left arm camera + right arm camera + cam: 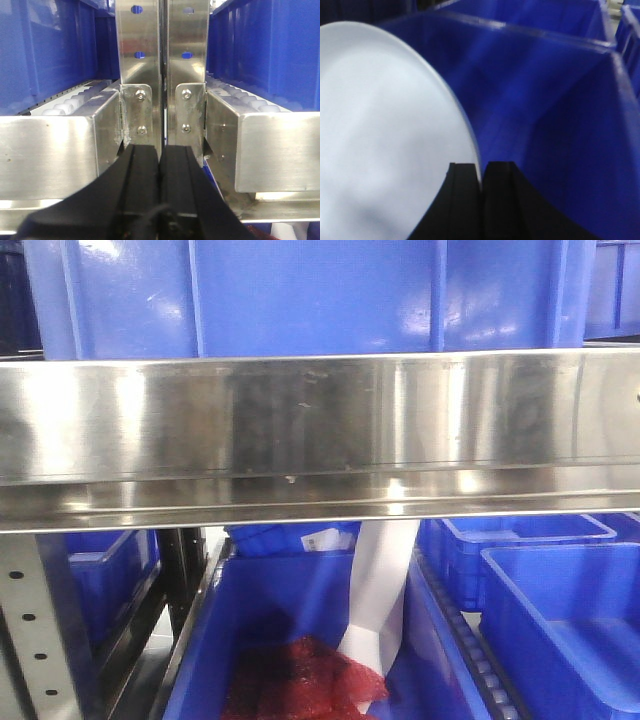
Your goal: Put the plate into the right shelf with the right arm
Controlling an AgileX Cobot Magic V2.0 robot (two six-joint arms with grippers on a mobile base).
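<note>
Setting: steel shelf rail (320, 430) spans the front view, blue bins (560, 610) below it.
Plate: white plate (380, 135) stands on edge, over a blue bin (555, 115).
Right gripper (481, 185): jaws clamp the plate's rim.
Left gripper (160, 165): jaws pressed together, empty, facing steel uprights (162, 60).

The right gripper (481, 182) has its black fingers (462, 195) pressed nearly together, pinching a thin white rim between the jaws. The left gripper (160, 165) has its fingers (142, 175) closed flat against each other, apparently with nothing between the jaws
</note>
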